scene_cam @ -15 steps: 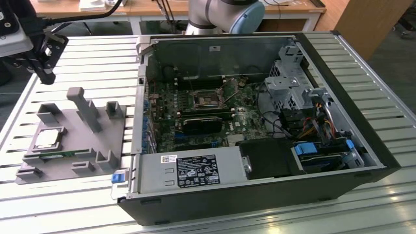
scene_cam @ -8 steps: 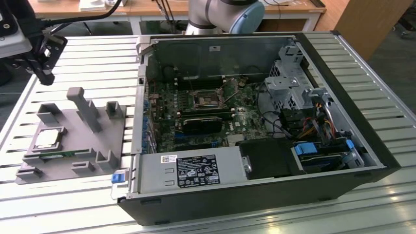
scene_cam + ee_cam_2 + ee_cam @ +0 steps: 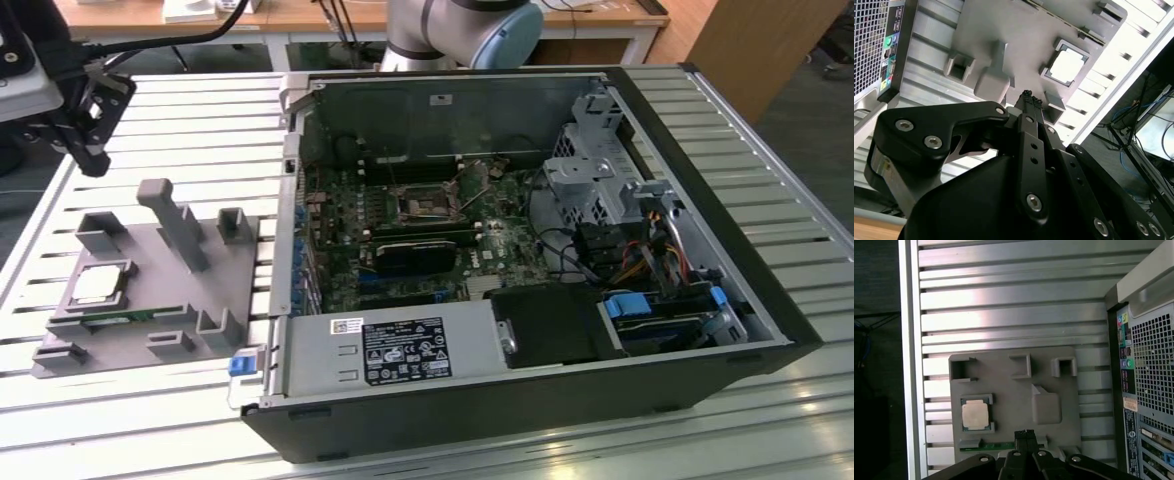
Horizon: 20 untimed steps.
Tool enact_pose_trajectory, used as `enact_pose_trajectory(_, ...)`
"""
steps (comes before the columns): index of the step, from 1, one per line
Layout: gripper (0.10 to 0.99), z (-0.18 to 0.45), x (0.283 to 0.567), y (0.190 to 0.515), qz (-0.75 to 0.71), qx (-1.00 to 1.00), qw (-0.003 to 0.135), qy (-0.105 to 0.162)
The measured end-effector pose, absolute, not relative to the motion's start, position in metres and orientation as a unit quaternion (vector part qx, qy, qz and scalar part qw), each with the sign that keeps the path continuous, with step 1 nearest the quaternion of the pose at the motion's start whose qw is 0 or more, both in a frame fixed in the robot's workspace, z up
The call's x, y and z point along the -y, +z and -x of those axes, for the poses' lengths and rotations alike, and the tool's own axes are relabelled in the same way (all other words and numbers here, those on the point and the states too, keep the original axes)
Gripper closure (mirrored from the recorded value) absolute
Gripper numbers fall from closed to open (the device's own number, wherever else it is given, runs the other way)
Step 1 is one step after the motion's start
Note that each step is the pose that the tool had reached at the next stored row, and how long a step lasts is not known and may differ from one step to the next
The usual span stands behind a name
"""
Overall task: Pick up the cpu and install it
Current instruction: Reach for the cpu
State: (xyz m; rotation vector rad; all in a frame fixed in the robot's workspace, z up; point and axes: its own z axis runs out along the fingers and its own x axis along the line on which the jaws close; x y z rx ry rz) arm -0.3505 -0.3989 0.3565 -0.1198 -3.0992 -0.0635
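Note:
The cpu (image 3: 100, 285) (image 3: 1067, 65) (image 3: 975, 415) lies flat, silver top up, in a square pocket of the grey holder block (image 3: 160, 300) on the slatted table. It sits on the exterior view's left, beside the open computer case (image 3: 534, 250). My gripper (image 3: 91, 160) (image 3: 1028, 97) (image 3: 1024, 434) hangs well above the holder with its black fingertips pressed together and nothing between them. It is apart from the cpu. The black cpu socket (image 3: 424, 205) with its metal frame sits on the motherboard inside the case.
A thin green memory stick (image 3: 134, 318) (image 3: 999, 445) lies in a slot of the holder near the cpu. A tall grey post rises from the holder. The case walls, drive cage (image 3: 587, 160) and cables (image 3: 641, 250) crowd around the motherboard.

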Motion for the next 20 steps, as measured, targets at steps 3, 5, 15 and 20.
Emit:
enact_pose_trajectory(3,0.980,0.352,0.399,0.356,0.039,0.999,0.020,-0.020)
enact_pose_trajectory(5,0.980,0.354,0.399,0.355,0.039,0.999,0.020,-0.020)
enact_pose_trajectory(15,0.980,0.372,0.399,0.353,0.039,0.999,0.020,-0.020)
enact_pose_trajectory(20,0.980,0.380,0.399,0.352,0.039,0.999,0.020,-0.020)
